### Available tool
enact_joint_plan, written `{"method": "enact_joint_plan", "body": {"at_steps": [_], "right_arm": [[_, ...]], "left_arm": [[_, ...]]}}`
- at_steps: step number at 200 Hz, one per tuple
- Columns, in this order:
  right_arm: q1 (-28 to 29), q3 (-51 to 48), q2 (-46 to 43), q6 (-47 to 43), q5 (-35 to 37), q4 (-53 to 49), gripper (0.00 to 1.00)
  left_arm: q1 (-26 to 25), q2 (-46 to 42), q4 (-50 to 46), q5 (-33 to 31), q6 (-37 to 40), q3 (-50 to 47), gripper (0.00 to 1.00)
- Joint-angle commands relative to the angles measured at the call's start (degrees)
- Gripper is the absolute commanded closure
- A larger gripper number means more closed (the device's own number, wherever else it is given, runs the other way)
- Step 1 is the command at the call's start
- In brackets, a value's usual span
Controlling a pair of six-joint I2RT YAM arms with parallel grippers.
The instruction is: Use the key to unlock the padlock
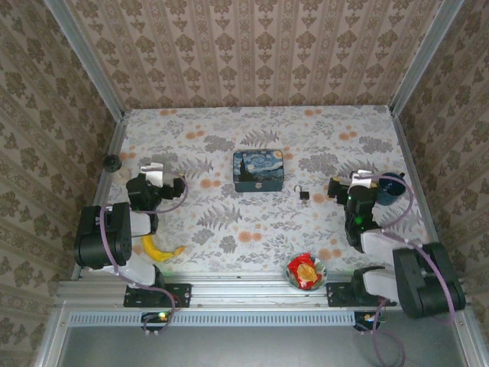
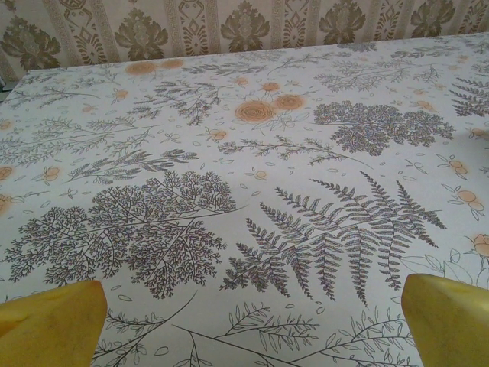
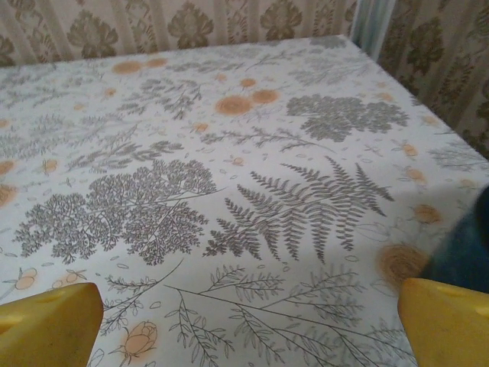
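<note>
No text, number or brand can be read in any of the views. The tin (image 1: 258, 170) carries only a painted starry night sky with no legible lettering. The red packet (image 1: 306, 272) and the padlock (image 1: 303, 193) are too small for any print or marking to be made out.

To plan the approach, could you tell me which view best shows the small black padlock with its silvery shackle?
The top external view: the small black padlock lies in the open right of the blue painted tin. Both wrist views offer floral tablecloth and yellow fingertips instead.
</note>
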Motion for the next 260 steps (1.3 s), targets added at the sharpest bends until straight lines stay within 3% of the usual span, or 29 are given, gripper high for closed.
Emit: {"method": "enact_joint_plan", "body": {"at_steps": [1,62,82,135,260], "right_arm": [[-0.64,3.18,2.82,-3.06,-2.51,7.46,0.0],[-2.51,3.96,16.16,-2.23,-4.95,18.09,0.0],[-2.99,8.53,15.84,-1.48,-5.02,8.65,0.0],[-5.33,10.2,15.91,-4.33,-20.34,5.51,0.0],[-5.32,10.15,15.95,-4.26,-20.21,5.55,0.0]], "left_arm": [[0.16,-0.13,0.05,0.26,0.93,0.56,0.0],[0.12,-0.17,-0.01,0.26,1.01,0.64,0.0],[0.1,-0.17,-0.02,0.25,1.02,0.65,0.0],[0.12,-0.17,0.03,0.26,1.02,0.6,0.0],[0.03,-0.11,-0.09,0.17,1.19,0.62,0.0]]}}
